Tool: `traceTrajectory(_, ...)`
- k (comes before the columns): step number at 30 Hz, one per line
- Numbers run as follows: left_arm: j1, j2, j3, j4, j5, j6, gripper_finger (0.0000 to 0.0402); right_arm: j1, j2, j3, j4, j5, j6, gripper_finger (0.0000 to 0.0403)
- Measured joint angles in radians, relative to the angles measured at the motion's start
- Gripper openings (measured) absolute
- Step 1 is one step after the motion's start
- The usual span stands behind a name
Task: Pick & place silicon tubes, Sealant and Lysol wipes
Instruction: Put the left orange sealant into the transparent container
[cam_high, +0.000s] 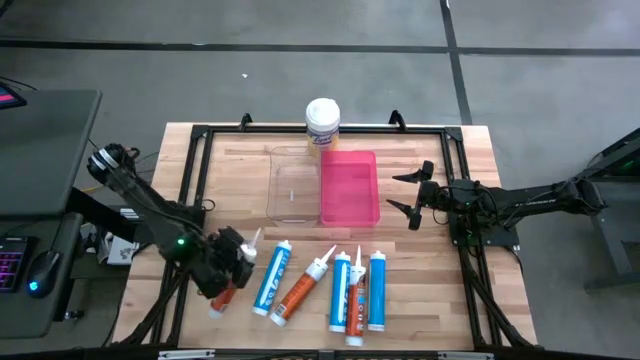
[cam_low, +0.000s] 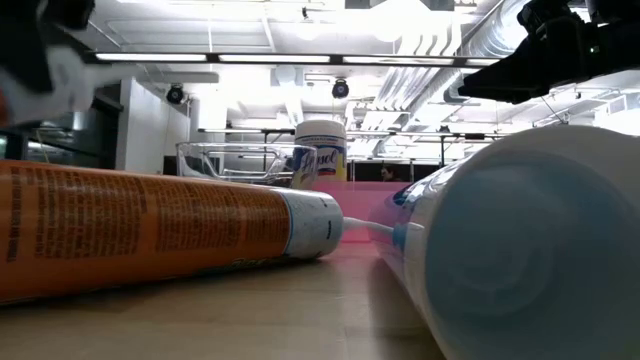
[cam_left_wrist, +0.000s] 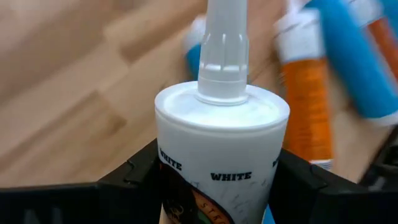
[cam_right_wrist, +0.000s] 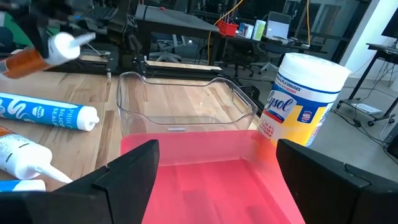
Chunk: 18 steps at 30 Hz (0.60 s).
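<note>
Sealant cartridge (cam_left_wrist: 217, 149) clamped in left gripper (cam_high: 228, 262), nozzle forward.
Pink bin (cam_high: 349, 187) lies beyond, toward the wide-open right gripper (cam_high: 410, 194).

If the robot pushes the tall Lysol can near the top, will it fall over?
Probably it could. The Lysol wipes canister stands upright and looks taller than wide, so a high push may tip it. Being round, it would likely roll once down. Its smooth sides may be a little slippery.
</note>
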Motion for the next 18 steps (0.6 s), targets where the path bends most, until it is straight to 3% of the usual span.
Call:
traceTrajectory(6,-0.051,-0.097,0.0,0.045,-0.233,0.218,0.0198,0.0,0.0,0.0,0.0,0.0,0.0,0.0321)
traceTrajectory(12,-0.057,-0.145,0.002,0.132,-0.339,0.657,0.0197,0.0,0.0,0.0,0.0,0.0,0.0,0.0321)
traceTrajectory(18,-0.052,-0.147,0.002,0.27,-0.517,1.025,0.0197,0.0,0.0,0.0,0.0,0.0,0.0,0.0321)
